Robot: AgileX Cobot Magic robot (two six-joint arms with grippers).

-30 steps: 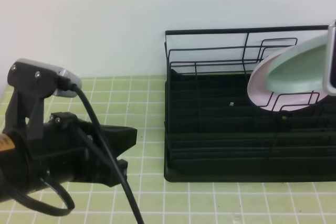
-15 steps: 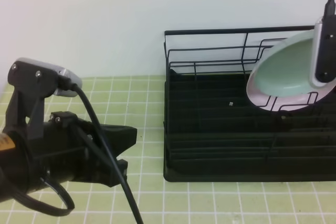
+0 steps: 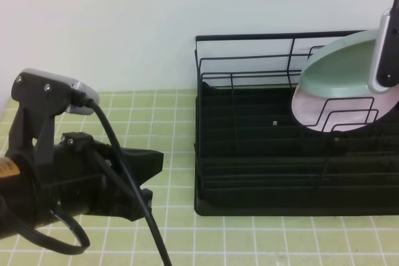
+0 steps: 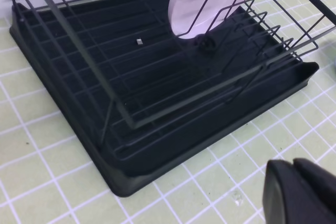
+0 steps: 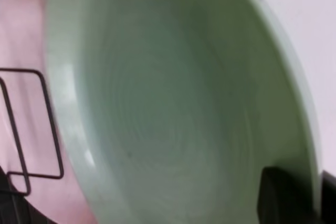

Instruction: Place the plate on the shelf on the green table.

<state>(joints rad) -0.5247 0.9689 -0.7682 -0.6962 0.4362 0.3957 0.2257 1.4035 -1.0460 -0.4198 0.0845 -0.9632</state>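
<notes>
The mint plate (image 3: 340,70) hangs tilted over the right end of the black wire shelf (image 3: 249,154), just in front of a pink plate (image 3: 324,113) standing in the dividers. My right gripper (image 3: 385,60) holds the mint plate by its upper right rim. In the right wrist view the plate (image 5: 157,103) fills the frame and its rim runs between my dark fingers (image 5: 283,192). The left gripper (image 3: 153,169) rests shut and empty over the green table (image 3: 162,110), left of the shelf. Its closed tips (image 4: 299,182) show in the left wrist view.
The shelf's tall back rail (image 3: 280,37) stands against a white wall. A small pale speck (image 3: 274,123) lies on the shelf's base tray. The left arm and its cable (image 3: 124,172) fill the left foreground. The pink plate (image 4: 191,9) leans in the dividers at the right.
The mint plate has risen a little and tipped flatter in front of the pink plate, and the right gripper has moved with it. The left arm has not moved.
</notes>
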